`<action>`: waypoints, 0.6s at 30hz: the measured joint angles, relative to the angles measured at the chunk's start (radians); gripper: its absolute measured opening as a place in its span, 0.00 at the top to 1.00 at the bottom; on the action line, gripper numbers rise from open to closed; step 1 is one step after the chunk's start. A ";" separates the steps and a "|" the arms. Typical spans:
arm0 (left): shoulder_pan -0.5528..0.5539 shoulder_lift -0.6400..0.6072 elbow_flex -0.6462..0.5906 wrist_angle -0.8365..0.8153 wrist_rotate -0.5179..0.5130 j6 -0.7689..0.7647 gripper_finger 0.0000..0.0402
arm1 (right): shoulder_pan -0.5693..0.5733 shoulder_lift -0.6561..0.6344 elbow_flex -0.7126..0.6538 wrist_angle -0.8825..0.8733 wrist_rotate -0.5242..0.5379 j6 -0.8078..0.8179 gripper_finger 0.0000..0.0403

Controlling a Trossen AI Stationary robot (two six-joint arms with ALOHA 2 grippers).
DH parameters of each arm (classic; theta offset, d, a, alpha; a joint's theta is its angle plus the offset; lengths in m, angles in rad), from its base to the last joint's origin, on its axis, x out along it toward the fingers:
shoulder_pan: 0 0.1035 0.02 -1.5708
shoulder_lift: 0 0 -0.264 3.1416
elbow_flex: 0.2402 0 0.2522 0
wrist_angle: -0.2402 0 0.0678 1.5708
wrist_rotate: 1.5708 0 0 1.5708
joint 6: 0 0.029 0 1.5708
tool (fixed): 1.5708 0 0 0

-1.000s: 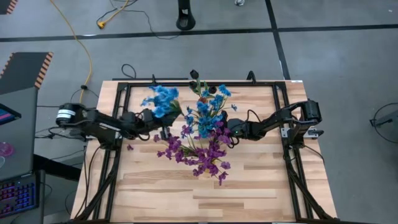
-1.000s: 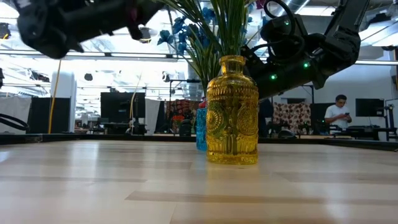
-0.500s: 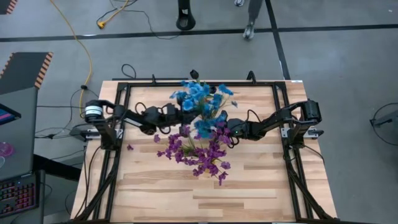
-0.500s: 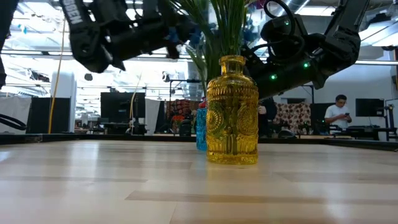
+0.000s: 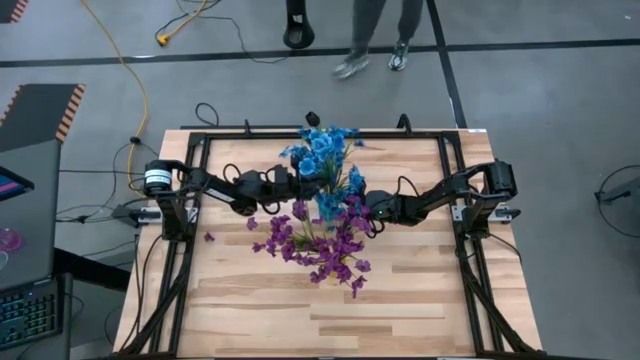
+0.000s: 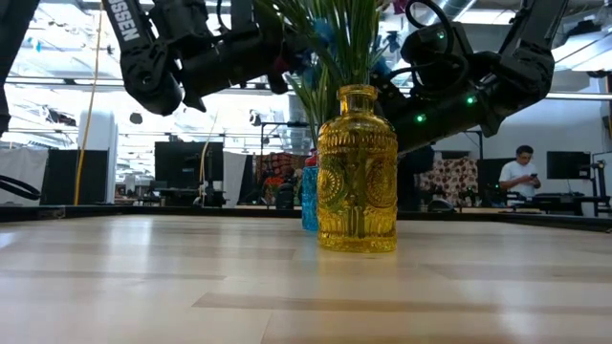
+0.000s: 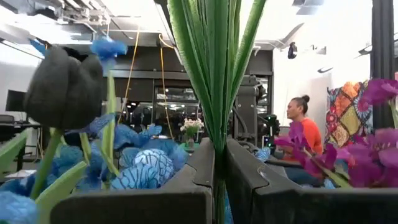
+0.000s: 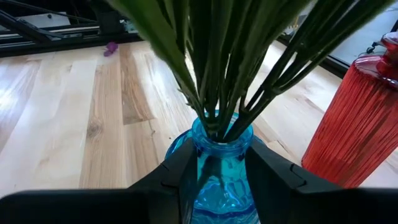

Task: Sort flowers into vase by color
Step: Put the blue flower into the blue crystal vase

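My left gripper [image 5: 298,183] reaches in from the table's left and is shut on a sprig of blue flowers [image 5: 322,148], whose heads stand over the far middle of the table. Beside it a dark bud [image 7: 65,87] and more blue flowers [image 5: 335,200] rise from the blue vase [image 8: 221,186]. My right gripper [image 5: 368,212] comes from the right and is shut on that vase. Purple flowers [image 5: 325,250] spread toward the near side, above the yellow vase [image 6: 357,172], which stands on the table in front of the blue vase [image 6: 309,201]. My left gripper pinches the sprig's bundle of green stems [image 7: 217,124] between its two fingers [image 7: 186,180]. The fingers come from the table's left, slanting a little upward, and lie across the stems, which rise upright past them. My right gripper clasps the blue vase's neck [image 8: 221,149] between its two fingers [image 8: 177,180], coming nearly level from the table's right. The vase stands upright; its foot is on the table, partly hidden by the yellow vase.
A red ribbed vase [image 8: 360,124] stands close beside the blue one. A loose purple petal [image 5: 208,237] lies on the table's left part. The near half of the wooden table [image 5: 330,320] holds nothing else. People show in the room beyond [image 6: 521,172].
My left gripper has carried the blue sprig toward the table's right, sinking a little and rolling slightly, up to the cluster of vases. The sprig's heads now stand over the other blue flowers.
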 joint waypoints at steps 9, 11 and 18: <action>0.008 0.051 0.001 -0.004 0.000 -0.002 1.00 | 0.000 0.000 0.000 -0.001 0.000 0.000 0.63; 0.008 0.054 0.001 0.004 0.001 0.004 1.00 | 0.000 0.000 0.000 -0.002 0.000 0.000 0.63; 0.015 0.061 0.000 -0.001 0.004 0.048 1.00 | 0.000 0.000 0.000 -0.002 0.000 0.000 0.63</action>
